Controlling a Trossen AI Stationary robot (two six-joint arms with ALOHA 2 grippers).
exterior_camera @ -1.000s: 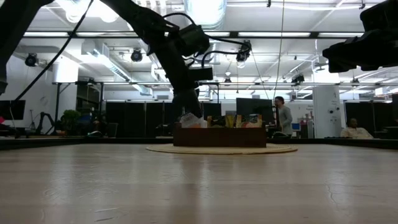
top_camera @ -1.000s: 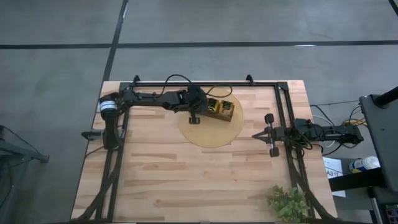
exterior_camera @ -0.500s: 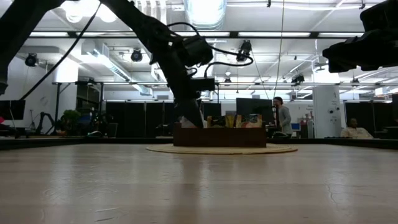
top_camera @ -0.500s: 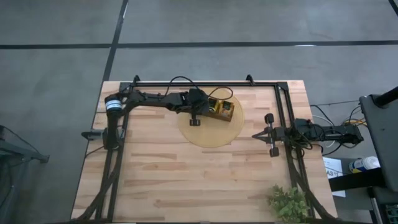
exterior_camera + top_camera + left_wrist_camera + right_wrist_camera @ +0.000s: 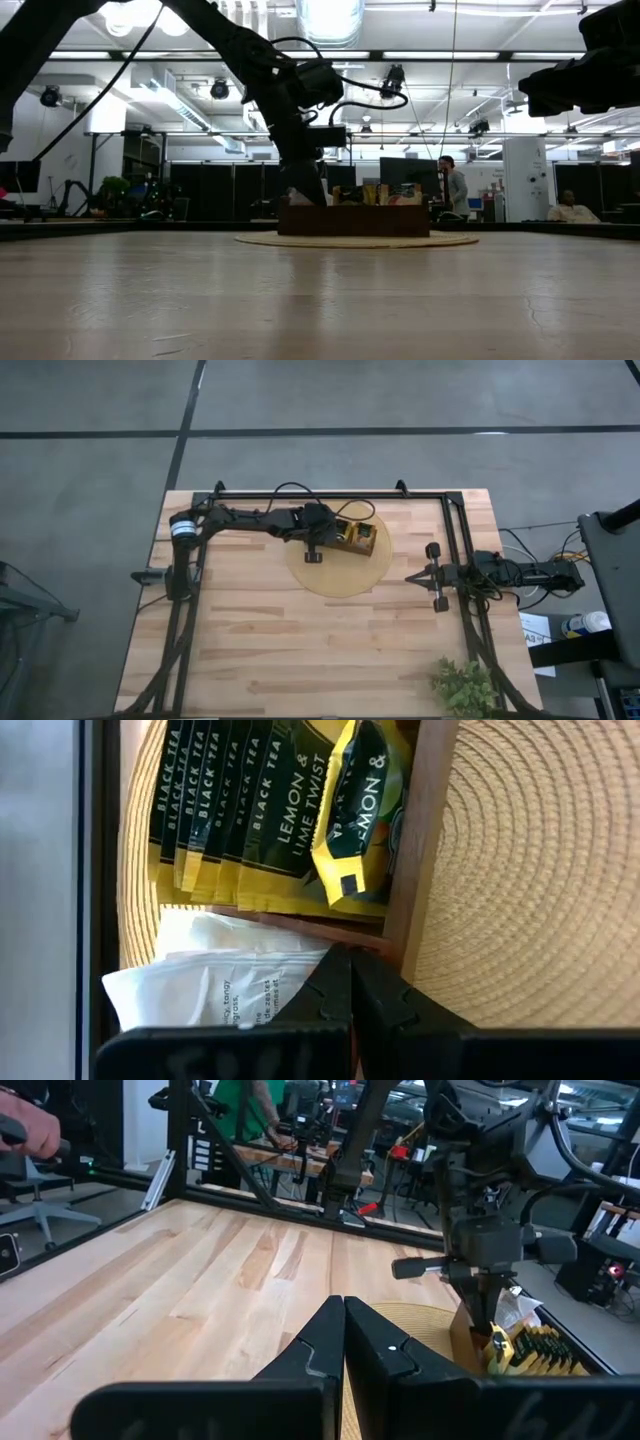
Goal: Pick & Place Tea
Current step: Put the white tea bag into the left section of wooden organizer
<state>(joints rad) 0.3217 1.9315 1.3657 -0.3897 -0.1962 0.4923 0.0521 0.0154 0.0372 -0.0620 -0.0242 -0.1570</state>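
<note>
From above, we see the left gripper point(image 5: 313, 546) reaching across the table point(image 5: 300, 650) to the near end of the wooden tray point(image 5: 352, 536), which sits on a round woven mat point(image 5: 335, 572); the right gripper point(image 5: 436, 577) waits at the table's right edge, and a small green plant point(image 5: 462, 685) stands at the front right corner. At table height, we see the left gripper point(image 5: 303, 190) dipping into the tray's point(image 5: 352, 220) end, packets of tea point(image 5: 380, 193) standing up above its rim, with a person point(image 5: 457, 186) in the room behind. Through the left wrist camera, we see the left gripper point(image 5: 348, 982) with its fingers point(image 5: 330, 995) pressed together over a white tea packet point(image 5: 215, 982), though we cannot tell if they grip it; beside it, yellow-green tea packets point(image 5: 255, 815) marked black tea and lemon stand in a row in the next compartment. Through the right wrist camera, we see the right gripper point(image 5: 344, 1330) with its fingers together and holding nothing, looking across the table point(image 5: 200, 1295) toward the left arm point(image 5: 480, 1230) over the tray.
</note>
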